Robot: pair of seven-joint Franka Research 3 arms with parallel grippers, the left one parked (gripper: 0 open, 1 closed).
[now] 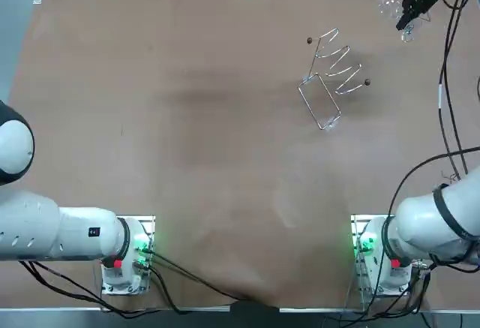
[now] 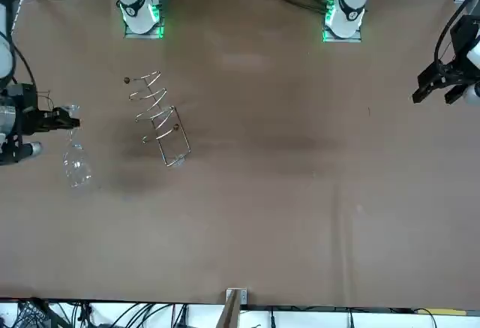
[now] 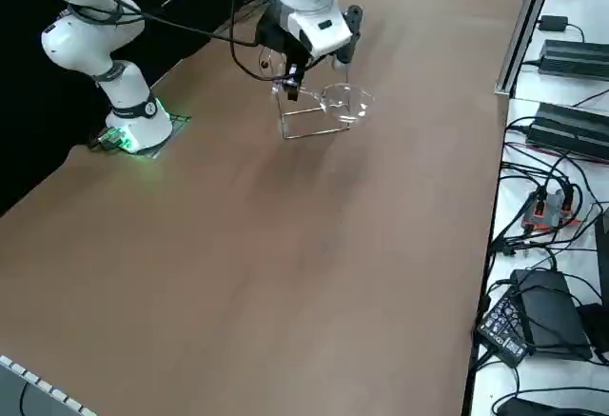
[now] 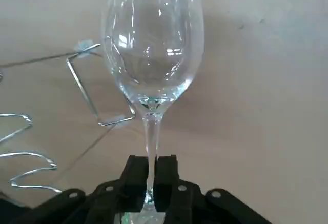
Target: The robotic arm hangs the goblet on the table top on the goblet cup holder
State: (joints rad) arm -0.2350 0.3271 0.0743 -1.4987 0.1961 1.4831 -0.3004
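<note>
My right gripper [image 4: 151, 171] is shut on the thin stem of a clear glass goblet [image 4: 151, 44], whose bowl points away from the wrist. The goblet [image 1: 390, 5] is at the table's far right corner from above, with the gripper [image 1: 411, 14] beside it. From the front, the goblet [image 2: 76, 169] lies sideways by the gripper [image 2: 64, 121]. The wire goblet holder [image 1: 330, 80] stands on the table, nearer the middle. It also shows as the holder [image 2: 157, 118] from the front and the holder [image 4: 82, 90] behind the glass. The goblet [image 3: 347, 104] is held close beside the holder [image 3: 309, 132].
The brown table top [image 1: 187, 118] spreads wide to the left of the holder. Black cables [image 1: 450, 80] from my arm hang along the right edge. Power bricks and cables [image 3: 561, 64] lie on a ledge beyond the table's side.
</note>
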